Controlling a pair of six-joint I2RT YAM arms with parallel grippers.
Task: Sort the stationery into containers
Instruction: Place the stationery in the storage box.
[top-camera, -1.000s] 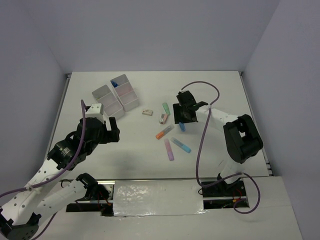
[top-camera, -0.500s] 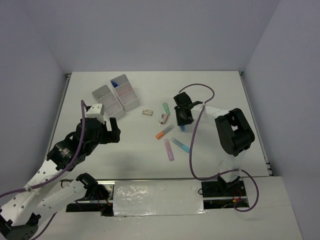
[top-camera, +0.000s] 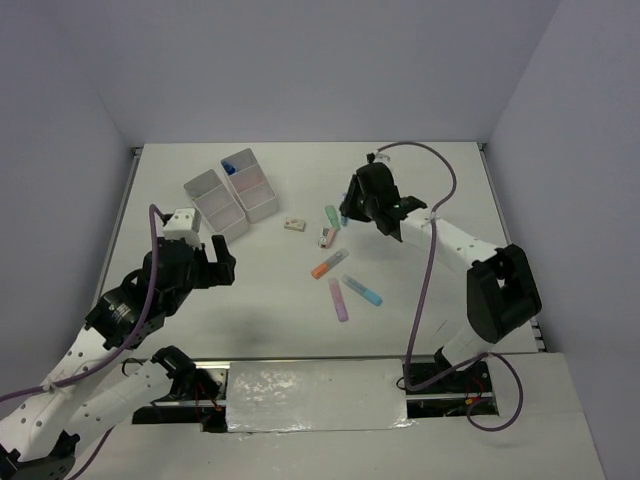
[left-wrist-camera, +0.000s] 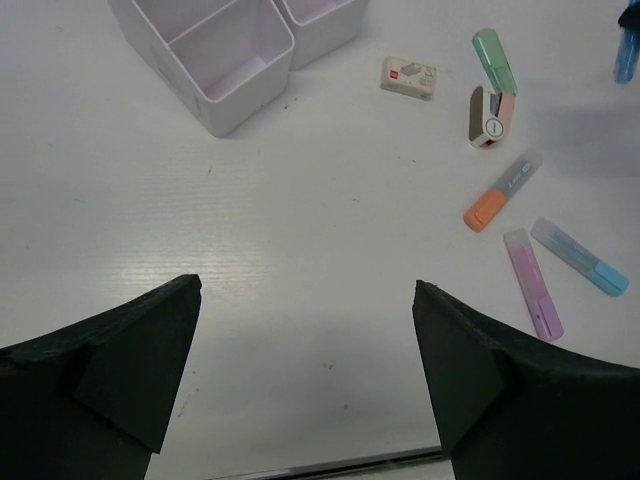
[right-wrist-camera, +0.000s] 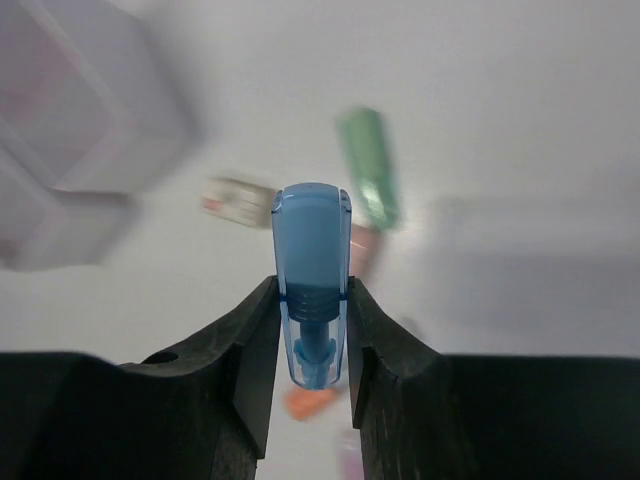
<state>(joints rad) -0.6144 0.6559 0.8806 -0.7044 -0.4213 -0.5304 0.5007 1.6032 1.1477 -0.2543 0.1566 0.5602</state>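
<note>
Right hand (right-wrist-camera: 313, 330): clamped on a blue-capped tube (right-wrist-camera: 312, 240) — cap end pointing out past the fingertips, held above the middle of the tabletop (top-camera: 300, 290).
Left hand (left-wrist-camera: 305, 290): fingers spread wide, holding nothing, toward the near-left corner.
Loose stationery: green highlighter (left-wrist-camera: 495, 60), orange highlighter (left-wrist-camera: 500, 190), purple highlighter (left-wrist-camera: 532, 297), blue highlighter (left-wrist-camera: 580, 270) and eraser (left-wrist-camera: 408, 77) — scattered mid-tabletop.
Bins (top-camera: 232, 195): white cluster toward the far-left corner.
</note>
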